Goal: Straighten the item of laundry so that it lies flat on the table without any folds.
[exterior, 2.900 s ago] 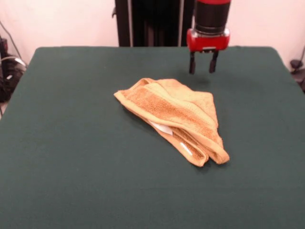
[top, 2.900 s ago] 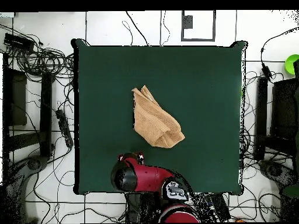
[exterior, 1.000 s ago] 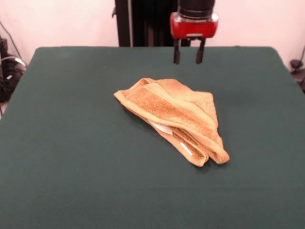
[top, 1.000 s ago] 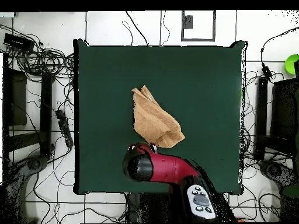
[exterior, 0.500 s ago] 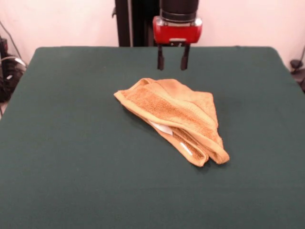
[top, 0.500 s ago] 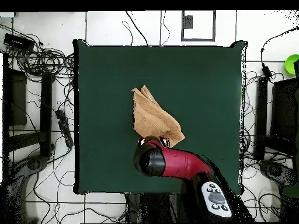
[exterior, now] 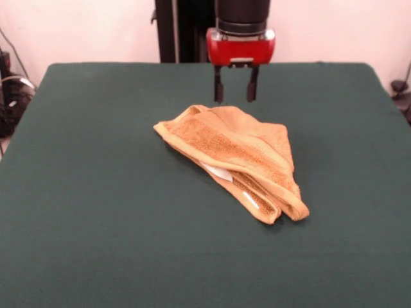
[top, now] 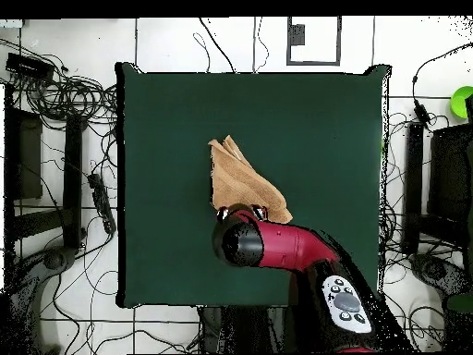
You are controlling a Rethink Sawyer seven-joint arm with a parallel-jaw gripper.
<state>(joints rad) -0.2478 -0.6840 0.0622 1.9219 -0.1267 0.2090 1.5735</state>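
The item of laundry (exterior: 241,157) is an orange-tan towel folded over on itself into a rough wedge, with a white tag showing at its front edge. It lies near the middle of the dark green table (exterior: 96,212). In the overhead view the towel (top: 238,180) is partly covered by the arm at its lower end. My gripper (exterior: 236,97) hangs open just above the towel's far edge, its two black fingers apart with nothing between them. From above, the gripper (top: 242,214) shows only its tips beside the red arm.
Cables and black equipment lie on the floor around the table (top: 148,111) on both sides. A green object (top: 462,100) sits off the table at the right edge of the overhead view.
The gripper has travelled left in the front view and lowered toward the towel's far edge, staying open. The towel has not moved.
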